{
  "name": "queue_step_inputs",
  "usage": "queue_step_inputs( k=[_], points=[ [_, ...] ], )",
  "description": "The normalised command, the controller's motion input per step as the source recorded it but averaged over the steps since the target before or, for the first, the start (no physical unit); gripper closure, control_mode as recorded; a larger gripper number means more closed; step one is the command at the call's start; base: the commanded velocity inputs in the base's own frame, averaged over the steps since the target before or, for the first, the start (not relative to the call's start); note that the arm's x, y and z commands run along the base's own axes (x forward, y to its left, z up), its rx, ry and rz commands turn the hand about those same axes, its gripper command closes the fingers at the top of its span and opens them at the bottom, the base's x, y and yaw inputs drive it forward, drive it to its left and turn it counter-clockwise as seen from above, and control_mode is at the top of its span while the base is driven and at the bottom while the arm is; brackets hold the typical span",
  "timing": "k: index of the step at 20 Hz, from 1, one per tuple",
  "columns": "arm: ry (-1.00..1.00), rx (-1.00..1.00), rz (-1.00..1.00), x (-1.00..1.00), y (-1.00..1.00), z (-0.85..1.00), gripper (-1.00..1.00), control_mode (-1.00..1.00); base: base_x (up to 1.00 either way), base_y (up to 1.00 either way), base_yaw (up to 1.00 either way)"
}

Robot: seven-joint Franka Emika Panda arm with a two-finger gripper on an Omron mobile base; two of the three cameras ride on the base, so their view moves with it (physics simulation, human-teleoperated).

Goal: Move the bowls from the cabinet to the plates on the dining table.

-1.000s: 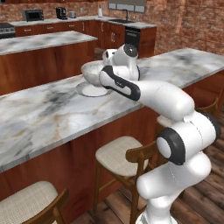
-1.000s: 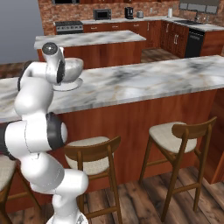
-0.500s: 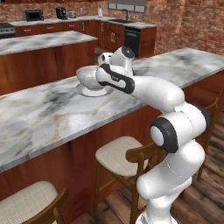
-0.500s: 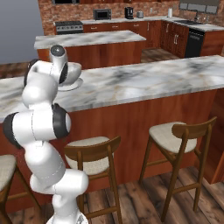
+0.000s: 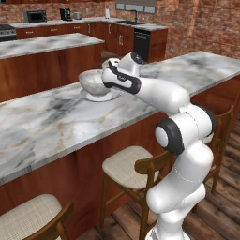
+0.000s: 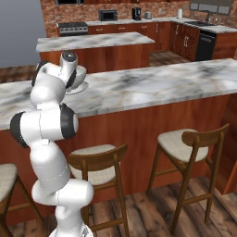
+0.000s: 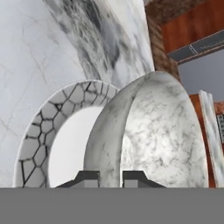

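Bowl (image 5: 95,83), the pale grey-white speckled one, sits left of centre in the left base view, right over a plate (image 5: 99,96) on the marble surface (image 5: 56,122). From that angle I honestly can't tell if it's fully resting on the plate or just above it. In the right base view it's at upper left, mostly tucked behind the arm's wrist.

Gripper (image 7: 110,177) has its jaws pinched narrow on the bowl's rim: in the hand view one finger (image 7: 89,177) is on the outside of the wall and the other on the inside, with the rim running up between them. The plate with its cracked-stone pattern edge (image 7: 33,135) shows at lower left of that view.

Handling-wise, my guess is it's stiff ceramic, fairly hefty for its size, glazed so kinda slippery, and it'd chip if dropped. The rim pinch looks like the sensible spot, since the body is way too wide to span. Holding it by one edge means it'll want to tip, so I'd keep it level and set it down gently, centred on the plate.
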Motion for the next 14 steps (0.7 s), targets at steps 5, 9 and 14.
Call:
queue_step_inputs(
  k=[5, 9, 14],
  points=[
    [0.00, 0.00, 0.10, 0.20, 0.01, -0.19, 1.00, -1.00, 0.00, 0.00, 0.00],
    [0.00, 0.00, 0.10, -0.01, 0.05, 0.00, -1.00, -1.00, 0.00, 0.00, 0.00],
    [-0.01, 0.00, 0.11, -0.44, 0.06, 0.00, -1.00, -1.00, 0.00, 0.00, 0.00]
  ],
)
